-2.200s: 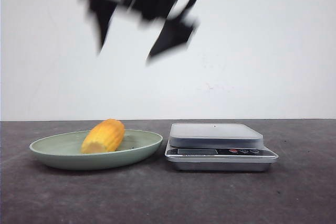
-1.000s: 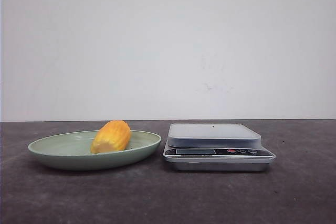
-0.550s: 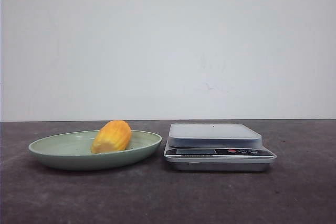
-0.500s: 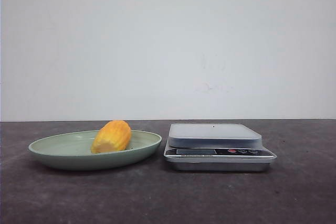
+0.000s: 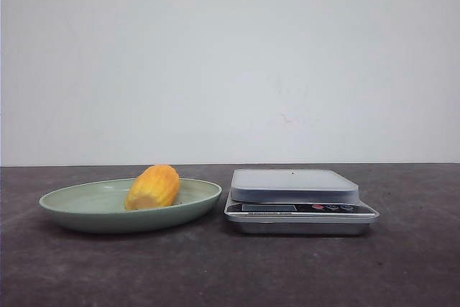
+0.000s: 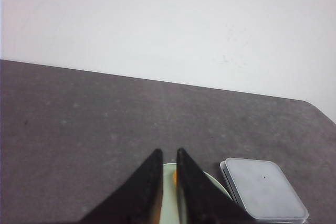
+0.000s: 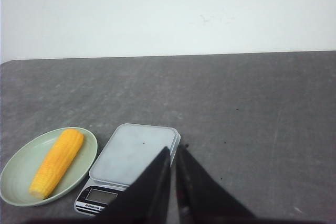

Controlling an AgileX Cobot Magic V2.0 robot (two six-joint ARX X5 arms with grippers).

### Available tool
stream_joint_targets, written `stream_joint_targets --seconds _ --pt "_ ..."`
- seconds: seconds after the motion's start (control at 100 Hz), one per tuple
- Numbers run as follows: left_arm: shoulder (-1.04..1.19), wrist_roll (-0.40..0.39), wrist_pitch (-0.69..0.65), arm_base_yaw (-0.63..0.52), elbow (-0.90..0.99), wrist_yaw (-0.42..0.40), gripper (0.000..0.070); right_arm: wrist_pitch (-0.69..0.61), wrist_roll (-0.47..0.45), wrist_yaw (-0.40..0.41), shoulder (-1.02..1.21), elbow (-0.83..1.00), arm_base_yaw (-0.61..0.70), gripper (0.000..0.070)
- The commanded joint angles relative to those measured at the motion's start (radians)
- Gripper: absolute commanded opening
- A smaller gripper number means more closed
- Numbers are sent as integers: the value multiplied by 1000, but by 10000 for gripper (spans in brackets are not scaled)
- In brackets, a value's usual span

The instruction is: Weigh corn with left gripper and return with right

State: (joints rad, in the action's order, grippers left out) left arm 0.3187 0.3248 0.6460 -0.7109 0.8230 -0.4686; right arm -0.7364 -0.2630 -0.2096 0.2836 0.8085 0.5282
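Note:
The corn [image 5: 152,187], a yellow-orange cob, lies in a pale green plate [image 5: 57,210] at the left of the table. A silver kitchen scale [image 5: 295,185] stands right beside the plate with nothing on its platform. No gripper shows in the front view. In the right wrist view the corn [image 7: 56,162], plate [image 7: 16,174] and scale [image 7: 134,153] lie below; my right gripper [image 7: 174,149] is raised, empty, its jaws almost together. My left gripper [image 6: 168,151] is also raised above the plate [image 6: 169,195], jaws almost together and empty; its fingers hide most of the corn.
Dark grey tabletop [image 5: 402,264] stretches around the plate and scale, with a plain white wall behind. The scale's display and buttons [image 5: 330,207] face the front.
A blurred black gripper that hung high over the plate 2.2 s ago has left the front view. The corn has settled slightly to the right in the plate. Nothing on the table has moved in the last second.

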Motion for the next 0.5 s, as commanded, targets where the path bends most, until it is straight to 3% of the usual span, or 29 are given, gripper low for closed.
stream_joint_targets --seconds 0.0,0.09,0.15,0.24,0.49 --pt "-3 -18 -10 -5 6 -4 0 10 -11 0 1 9 4 13" --pt "-16 -53 -13 32 4 -5 0 10 -11 0 1 9 4 13" --pt "-27 -99 -43 100 -13 -5 0 10 -11 0 1 9 4 13" --pt "-50 -100 -94 209 -68 9 0 10 -11 0 1 9 4 13" --pt "-225 -114 -335 480 -420 274 0 10 -11 0 1 9 4 13"
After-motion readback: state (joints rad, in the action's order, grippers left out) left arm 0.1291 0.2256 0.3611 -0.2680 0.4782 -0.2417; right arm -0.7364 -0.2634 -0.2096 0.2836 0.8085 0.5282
